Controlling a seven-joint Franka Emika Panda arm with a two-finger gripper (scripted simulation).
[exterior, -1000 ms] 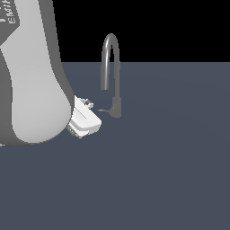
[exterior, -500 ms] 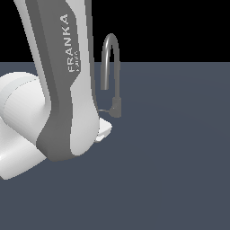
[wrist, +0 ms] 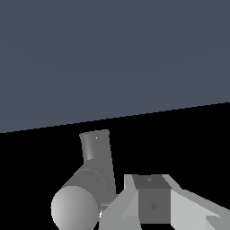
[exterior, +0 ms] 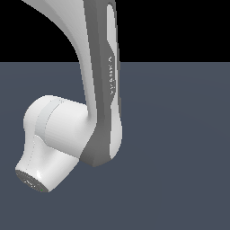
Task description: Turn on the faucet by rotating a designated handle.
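One bulky white-and-grey robot arm (exterior: 99, 90), its rounded end at seven o'clock in the exterior view, hid the slim matte grey metal faucet (wrist: 96, 150), which the wrist view showed just beside the pale gripper (wrist: 155, 204). Neither the gripper's opening nor the thin lever handle could be made out. A clean turn likely called for a steady sideways push near the lever's tip; no containers appeared.

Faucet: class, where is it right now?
In the wrist view the faucet sits close beside the hand; in the exterior view the robot arm hides it.

In the wrist view, the faucet (wrist: 92, 179) is sitting just beside the pincer (wrist: 152, 204), with the floor (wrist: 112, 58) lying beyond both.
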